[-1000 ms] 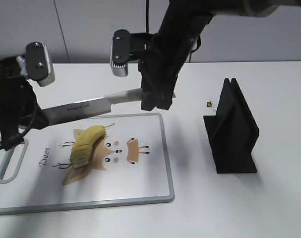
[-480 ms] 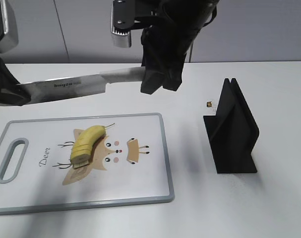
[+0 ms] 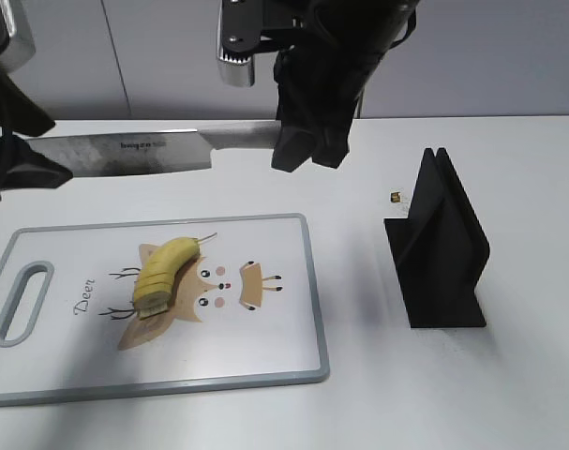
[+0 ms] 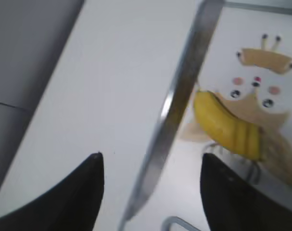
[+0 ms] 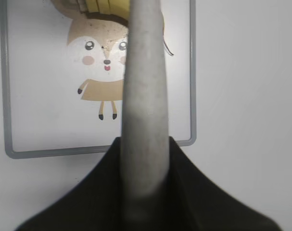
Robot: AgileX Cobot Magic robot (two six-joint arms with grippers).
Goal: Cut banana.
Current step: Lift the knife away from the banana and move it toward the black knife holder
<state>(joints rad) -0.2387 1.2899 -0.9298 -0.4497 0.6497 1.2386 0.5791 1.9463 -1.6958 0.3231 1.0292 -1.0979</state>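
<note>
Two claws in play: right claw is clamped on the grey handle of the knife, blade held level and high, well above the cutting board; left claw is spread wide around the blade near its tip, not gripping it. Banana lies on the board over the deer print, flat cut end toward us with slice lines already showing near it, tapered end toward the far edge. For a clean cut, we judge the blade needs to come down square across the banana's long axis, just past the last slice line, edge straight down and no sideways drag, or the piece rolls. We'd keep the left claw clear of the blade's path. Black knife stand sits on the tabletop well to the right of the board, out of the way; a tiny brown speck just beside it is too small to identify.
</note>
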